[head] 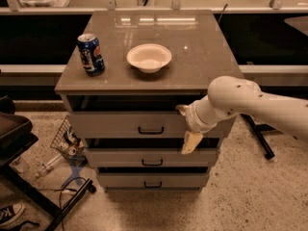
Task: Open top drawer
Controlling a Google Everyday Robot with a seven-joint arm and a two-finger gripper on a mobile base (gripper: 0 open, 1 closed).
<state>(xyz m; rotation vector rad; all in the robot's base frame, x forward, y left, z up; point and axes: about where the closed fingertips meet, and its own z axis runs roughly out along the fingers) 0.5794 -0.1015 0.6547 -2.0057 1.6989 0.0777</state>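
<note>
Gripper (186, 125) on a white arm (250, 102), reaching in from the right, just under the front edge of the bench (202, 76), near its front right corner. Set against the right part of the top drawer (120, 124). Fingers (191, 142) spread wide, one above the other: upper one at the top rim of the drawer front, lower one hanging past the bottom rim, panel between them. Nothing loose held; cannot tell if pressing on the panel.

Top drawer directly below the bench top, along the front edge from left corner to right corner, dark gap above it. Small dark loop handle (150, 130) at its middle, left of the gripper, not touched. Under it, middle drawer (120, 157), then bottom drawer (125, 179).

On the bench top, blue Pepsi can (90, 54) upright near the left edge; white bowl (149, 57) about the middle, apart from the can.
</note>
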